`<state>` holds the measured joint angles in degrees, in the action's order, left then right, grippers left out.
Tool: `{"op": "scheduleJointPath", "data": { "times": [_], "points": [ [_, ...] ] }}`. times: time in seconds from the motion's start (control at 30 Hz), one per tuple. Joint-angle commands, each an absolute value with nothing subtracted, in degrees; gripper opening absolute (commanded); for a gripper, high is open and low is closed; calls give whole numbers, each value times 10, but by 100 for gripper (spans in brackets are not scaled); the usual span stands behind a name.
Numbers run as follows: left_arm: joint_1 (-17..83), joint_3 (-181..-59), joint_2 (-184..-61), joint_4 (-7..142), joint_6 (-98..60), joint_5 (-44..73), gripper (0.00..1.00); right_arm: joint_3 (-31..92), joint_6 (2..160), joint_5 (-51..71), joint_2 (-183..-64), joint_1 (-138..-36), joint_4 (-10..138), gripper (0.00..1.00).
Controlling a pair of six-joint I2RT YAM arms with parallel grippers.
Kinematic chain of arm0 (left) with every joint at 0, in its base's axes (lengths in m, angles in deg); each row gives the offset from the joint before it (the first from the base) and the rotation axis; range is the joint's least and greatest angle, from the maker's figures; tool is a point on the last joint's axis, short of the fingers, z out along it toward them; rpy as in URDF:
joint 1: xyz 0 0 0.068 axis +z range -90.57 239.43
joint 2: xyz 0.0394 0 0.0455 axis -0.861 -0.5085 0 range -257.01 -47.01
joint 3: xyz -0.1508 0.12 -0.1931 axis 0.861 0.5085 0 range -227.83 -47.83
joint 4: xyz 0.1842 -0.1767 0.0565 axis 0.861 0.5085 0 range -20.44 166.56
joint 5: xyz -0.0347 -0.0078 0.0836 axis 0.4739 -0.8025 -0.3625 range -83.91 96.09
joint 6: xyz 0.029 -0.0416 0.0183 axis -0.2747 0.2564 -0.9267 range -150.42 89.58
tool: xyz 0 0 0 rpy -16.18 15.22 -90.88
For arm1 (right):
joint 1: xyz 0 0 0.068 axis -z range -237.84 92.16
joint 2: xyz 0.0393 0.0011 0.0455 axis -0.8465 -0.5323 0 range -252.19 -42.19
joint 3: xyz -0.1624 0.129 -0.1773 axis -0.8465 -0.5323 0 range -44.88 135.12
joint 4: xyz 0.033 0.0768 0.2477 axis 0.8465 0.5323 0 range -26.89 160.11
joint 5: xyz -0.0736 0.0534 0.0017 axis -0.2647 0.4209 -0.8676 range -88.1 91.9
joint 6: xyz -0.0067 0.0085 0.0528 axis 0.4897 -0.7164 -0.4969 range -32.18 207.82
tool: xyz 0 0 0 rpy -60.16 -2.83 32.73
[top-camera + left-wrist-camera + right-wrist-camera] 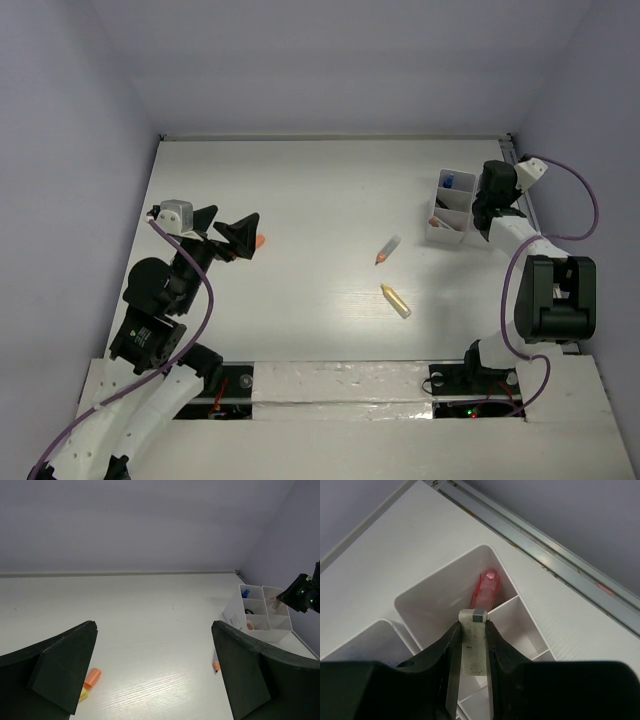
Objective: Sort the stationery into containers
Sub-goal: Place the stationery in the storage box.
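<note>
Eraser [473, 645], pale and rectangular, sits pinched in right jaws over thin-walled white tray [420, 592]; left jaws gape wide.

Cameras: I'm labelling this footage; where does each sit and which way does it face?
Top view: above and behind, looking down on the table; left arm, right arm show.
Left wrist: raised, facing across the table toward the tray; the open left pincer frames the view.
Right wrist: looking down into the tray; the right pincer holds a pale eraser near a pink marker.
Shared: all three show the tray.
</note>
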<state>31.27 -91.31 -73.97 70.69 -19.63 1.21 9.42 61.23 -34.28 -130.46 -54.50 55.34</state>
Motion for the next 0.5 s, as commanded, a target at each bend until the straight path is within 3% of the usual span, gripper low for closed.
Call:
{"op": "scheduleJointPath", "data": {
  "times": [0.0, 0.13, 0.47],
  "points": [
    [310, -919, -743, 682, -200, 19, 99, 106, 611, -349, -1304, -542, 522, 27],
    [310, -919, -743, 682, -199, 21, 99, 106, 613, -347, -1304, -542, 524, 36],
    [310, -919, -738, 682, -199, 22, 99, 104, 615, -337, -1291, -542, 540, 39]
  ]
}}
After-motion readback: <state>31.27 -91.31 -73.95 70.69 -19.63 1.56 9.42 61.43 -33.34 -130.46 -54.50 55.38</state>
